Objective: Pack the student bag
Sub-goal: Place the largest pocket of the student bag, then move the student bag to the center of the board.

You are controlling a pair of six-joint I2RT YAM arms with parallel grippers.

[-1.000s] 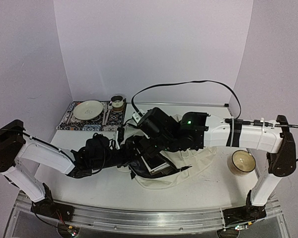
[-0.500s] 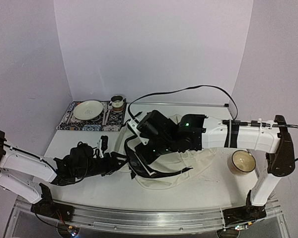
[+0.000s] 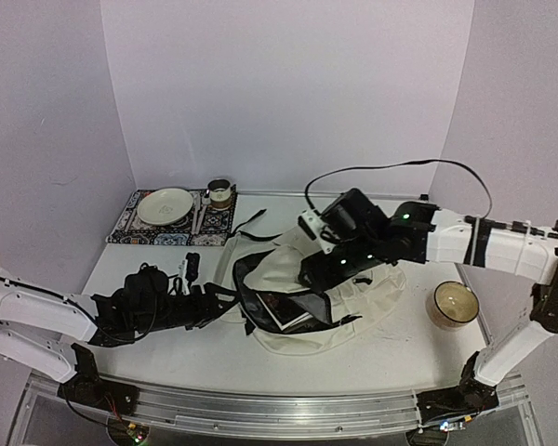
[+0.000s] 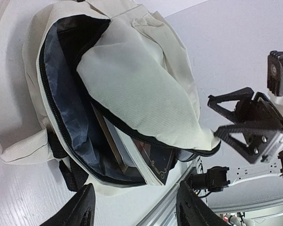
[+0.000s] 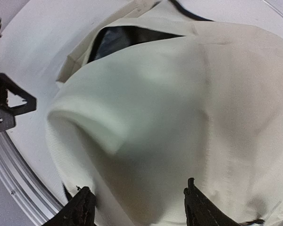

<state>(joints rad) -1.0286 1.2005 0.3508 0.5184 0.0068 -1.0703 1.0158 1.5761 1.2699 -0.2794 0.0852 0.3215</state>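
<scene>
The student bag (image 3: 353,297) lies in the middle of the table, cream cloth with black straps, its zip mouth (image 4: 66,117) gaping toward my left arm. A dark-covered book (image 4: 167,160) with a gold ornament sits in the mouth, one corner poking out; it also shows from above (image 3: 291,312). My left gripper (image 4: 134,207) stands open just short of the mouth, holding nothing, and appears low at the bag's left side (image 3: 221,299). My right gripper (image 5: 137,200) hovers open over the bag's cream top flap (image 5: 146,108), above the bag's back part (image 3: 324,271).
A patterned mat (image 3: 130,228) at the back left carries a plate (image 3: 165,205), cutlery and a cup (image 3: 220,192). A bowl (image 3: 455,303) stands at the right. My left gripper is left of the bag. A black cable (image 3: 253,223) trails behind it.
My right gripper has opened and pulled up and back to the right, away from the bag's mouth. The left arm has drawn back to the left. The book stays in the bag.
</scene>
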